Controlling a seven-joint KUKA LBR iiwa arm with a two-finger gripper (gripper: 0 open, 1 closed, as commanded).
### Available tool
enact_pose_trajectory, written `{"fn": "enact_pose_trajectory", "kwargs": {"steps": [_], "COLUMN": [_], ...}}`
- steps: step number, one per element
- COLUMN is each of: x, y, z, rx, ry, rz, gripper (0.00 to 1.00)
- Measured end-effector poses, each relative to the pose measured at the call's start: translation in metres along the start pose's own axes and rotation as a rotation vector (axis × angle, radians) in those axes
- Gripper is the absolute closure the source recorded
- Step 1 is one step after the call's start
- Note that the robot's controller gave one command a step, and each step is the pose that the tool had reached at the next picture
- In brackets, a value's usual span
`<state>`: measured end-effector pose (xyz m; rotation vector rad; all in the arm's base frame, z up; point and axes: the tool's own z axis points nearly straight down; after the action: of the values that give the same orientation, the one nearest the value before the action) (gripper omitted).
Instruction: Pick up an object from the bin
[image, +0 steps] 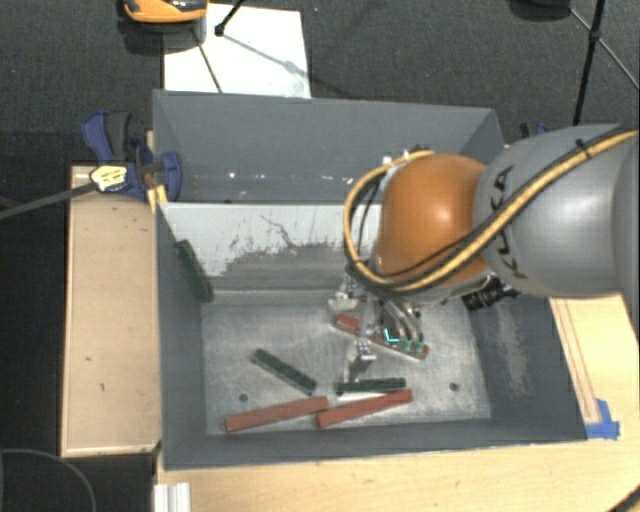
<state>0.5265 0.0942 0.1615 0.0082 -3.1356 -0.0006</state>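
My gripper (368, 348) hangs low in the bin's right half, under the arm's orange cover. Just below it a short dark green stick (372, 384) lies flat on the floor. A red-brown stick (365, 408) lies right in front of that one, close to the bin's front wall. A small reddish piece (347, 323) shows at the gripper's left side; I cannot tell whether it is a loose thing or part of the gripper.
Left of the gripper another dark green stick (283, 370) lies at a slant on the floor. A longer red-brown stick (275, 415) lies along the front wall. A dark green block (194, 270) leans on the left wall.
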Motion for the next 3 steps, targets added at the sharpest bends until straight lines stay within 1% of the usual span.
{"fn": "enact_pose_trajectory", "kwargs": {"steps": [1,2,3], "x": [-0.002,0.011,0.023], "y": [-0.001,0.039,-0.015], "z": [-0.005,0.050,0.037], "rx": [-0.001,0.000,0.000], "ry": [-0.008,-0.010,-0.004], "rz": [0.004,-0.129,-0.451], "gripper": [0.00,0.00,0.00]}}
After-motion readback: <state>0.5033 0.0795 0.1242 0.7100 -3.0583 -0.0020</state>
